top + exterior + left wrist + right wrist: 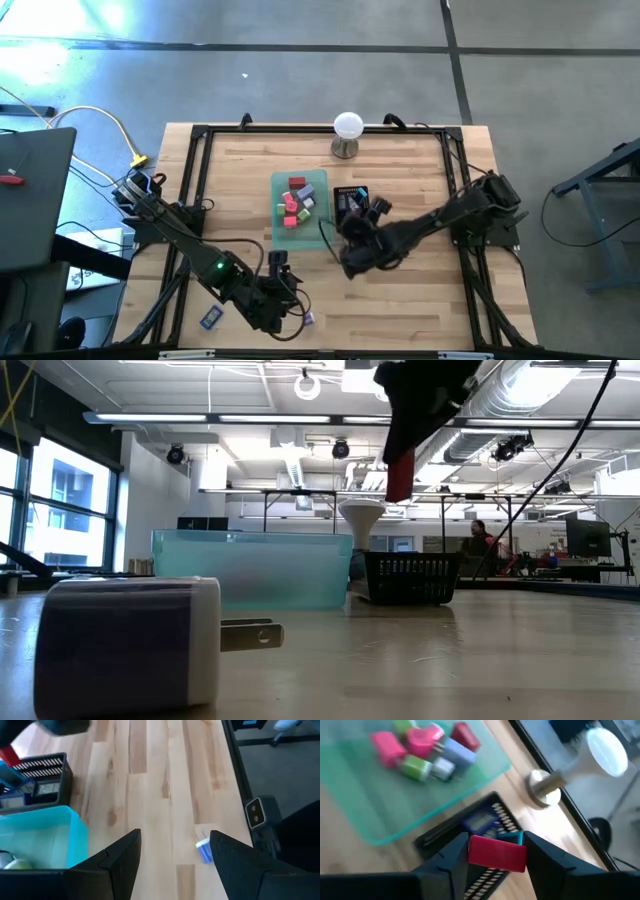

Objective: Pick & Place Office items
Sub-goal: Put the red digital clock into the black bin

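Observation:
My right gripper (496, 854) is shut on a red block (497, 853) and hangs over the near side of the black mesh tray (485, 827), which holds a blue item (479, 822). Several office items in pink, green, red and purple (422, 750) lie in the translucent green tray (300, 208). My left gripper (175, 857) is open above bare table near the front edge, holding nothing. A small blue and white item (204, 851) lies on the wood beyond it. A purple and white plug block (130, 645) lies flat on the table close to the low camera. My right gripper pinches the red block between its two fingers, one on each of the block's opposite sides (472, 851). The fingers slant downward toward the trays. The block is lifted clear of the table, and its red end (400, 472) shows below the fingers high over the mesh tray.
A white ball on a metal stand (347, 130) stands at the far edge behind the trays. A blue item (210, 318) lies at the front left beside the left arm. Bare wood stretches to the right of the mesh tray and along the front.

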Robot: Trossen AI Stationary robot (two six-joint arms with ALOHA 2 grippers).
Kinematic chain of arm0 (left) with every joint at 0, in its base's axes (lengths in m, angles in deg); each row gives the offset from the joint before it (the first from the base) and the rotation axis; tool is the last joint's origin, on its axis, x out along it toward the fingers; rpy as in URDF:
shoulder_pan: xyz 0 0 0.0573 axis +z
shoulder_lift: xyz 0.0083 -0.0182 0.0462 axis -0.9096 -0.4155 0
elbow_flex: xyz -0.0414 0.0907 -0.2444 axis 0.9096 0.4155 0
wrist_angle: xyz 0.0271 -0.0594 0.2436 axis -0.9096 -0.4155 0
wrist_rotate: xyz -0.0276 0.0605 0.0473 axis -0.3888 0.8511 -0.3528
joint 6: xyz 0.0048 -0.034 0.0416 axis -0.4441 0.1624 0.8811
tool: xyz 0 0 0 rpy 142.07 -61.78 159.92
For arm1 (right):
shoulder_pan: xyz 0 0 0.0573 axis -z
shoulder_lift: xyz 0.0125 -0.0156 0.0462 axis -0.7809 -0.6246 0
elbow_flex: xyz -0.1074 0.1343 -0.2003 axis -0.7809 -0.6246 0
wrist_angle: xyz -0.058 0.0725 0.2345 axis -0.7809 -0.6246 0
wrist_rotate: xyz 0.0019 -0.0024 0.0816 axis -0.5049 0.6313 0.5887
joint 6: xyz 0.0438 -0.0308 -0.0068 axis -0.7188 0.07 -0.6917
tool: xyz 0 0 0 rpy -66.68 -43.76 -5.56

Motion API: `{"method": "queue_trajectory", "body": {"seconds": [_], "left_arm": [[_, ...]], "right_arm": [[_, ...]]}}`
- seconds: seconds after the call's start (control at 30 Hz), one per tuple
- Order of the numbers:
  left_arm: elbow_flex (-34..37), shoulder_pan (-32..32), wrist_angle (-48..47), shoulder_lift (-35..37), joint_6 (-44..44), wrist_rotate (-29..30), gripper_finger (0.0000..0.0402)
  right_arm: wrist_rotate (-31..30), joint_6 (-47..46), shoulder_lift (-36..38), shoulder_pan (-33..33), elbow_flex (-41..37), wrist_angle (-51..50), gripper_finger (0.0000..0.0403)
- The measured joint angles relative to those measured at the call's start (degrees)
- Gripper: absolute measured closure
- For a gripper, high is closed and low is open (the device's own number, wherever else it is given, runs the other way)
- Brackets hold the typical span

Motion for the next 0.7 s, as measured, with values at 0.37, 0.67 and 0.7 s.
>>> {"method": "queue_trajectory", "body": {"seconds": [0.37,0.67,0.7], "left_arm": [[0.02,-0.60,-4.63,0.00,-1.33,0.00,0.0172],[0.04,0.78,-4.91,-0.02,-0.26,0.24,0.0172],[0.04,0.86,-4.89,-0.02,-0.28,0.29,0.0172]], "right_arm": [[3.45,0.71,-0.37,9.07,-8.61,6.41,0.0241],[8.65,5.20,-0.39,13.54,-16.77,21.36,0.0236],[8.64,5.10,-0.39,13.84,-17.09,21.83,0.0232]]}}
